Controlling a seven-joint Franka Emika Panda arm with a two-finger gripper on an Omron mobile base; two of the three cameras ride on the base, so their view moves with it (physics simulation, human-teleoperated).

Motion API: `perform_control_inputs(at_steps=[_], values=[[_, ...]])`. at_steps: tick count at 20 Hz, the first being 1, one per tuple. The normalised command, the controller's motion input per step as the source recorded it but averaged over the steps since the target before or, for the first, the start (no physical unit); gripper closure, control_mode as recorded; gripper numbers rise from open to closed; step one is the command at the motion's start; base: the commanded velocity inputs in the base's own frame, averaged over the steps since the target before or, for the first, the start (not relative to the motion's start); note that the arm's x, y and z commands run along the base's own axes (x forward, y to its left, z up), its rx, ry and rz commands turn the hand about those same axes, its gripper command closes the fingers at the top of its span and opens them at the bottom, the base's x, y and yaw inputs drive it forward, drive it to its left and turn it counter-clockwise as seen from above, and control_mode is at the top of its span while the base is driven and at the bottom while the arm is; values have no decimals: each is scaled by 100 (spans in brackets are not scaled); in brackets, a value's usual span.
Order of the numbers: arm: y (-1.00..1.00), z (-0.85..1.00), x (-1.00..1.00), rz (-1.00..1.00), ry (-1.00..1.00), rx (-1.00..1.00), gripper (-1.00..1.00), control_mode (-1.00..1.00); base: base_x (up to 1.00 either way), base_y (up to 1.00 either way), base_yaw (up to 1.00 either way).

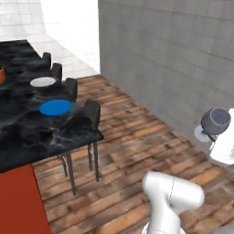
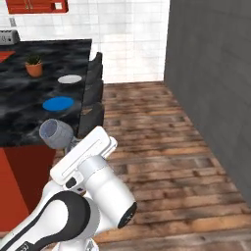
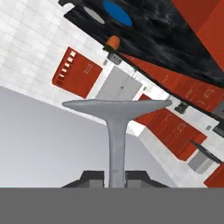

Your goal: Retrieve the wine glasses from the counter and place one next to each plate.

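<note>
My gripper [image 3: 116,180] is shut on the thin stem of a smoky-grey wine glass [image 3: 116,140], whose round foot spreads just ahead of the fingertips. The same glass [image 1: 215,120] hangs tipped on its side over the wooden floor, right of the island; its bowl [image 2: 56,133] pokes out past my white hand. A blue plate [image 1: 55,107] and a white plate [image 1: 42,82] lie on the black marble island [image 1: 27,132], well away from the glass. The counter [image 3: 175,85] shows as red drawer fronts beyond the island, its top edge-on.
Black stools [image 1: 91,112] line the island's right side. A potted plant [image 2: 34,66] stands on the island behind the plates. A toaster [image 2: 9,37] sits at the back. A grey wall [image 1: 173,55] bounds the wooden floor [image 1: 137,137] on the right.
</note>
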Motion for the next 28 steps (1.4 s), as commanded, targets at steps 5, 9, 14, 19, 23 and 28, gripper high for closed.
perform_control_inputs(at_steps=[5,9,14,19,23,28], values=[[0,0,0,0,0,0,100,100,71,-73,63],[0,0,0,0,0,0,100,100,43,-94,53],[0,0,0,0,0,0,100,100,2,-100,36],[0,0,0,0,0,0,100,100,9,-100,42],[0,0,0,0,0,0,100,100,24,-100,52],[0,0,0,0,0,0,100,100,36,-81,62]])
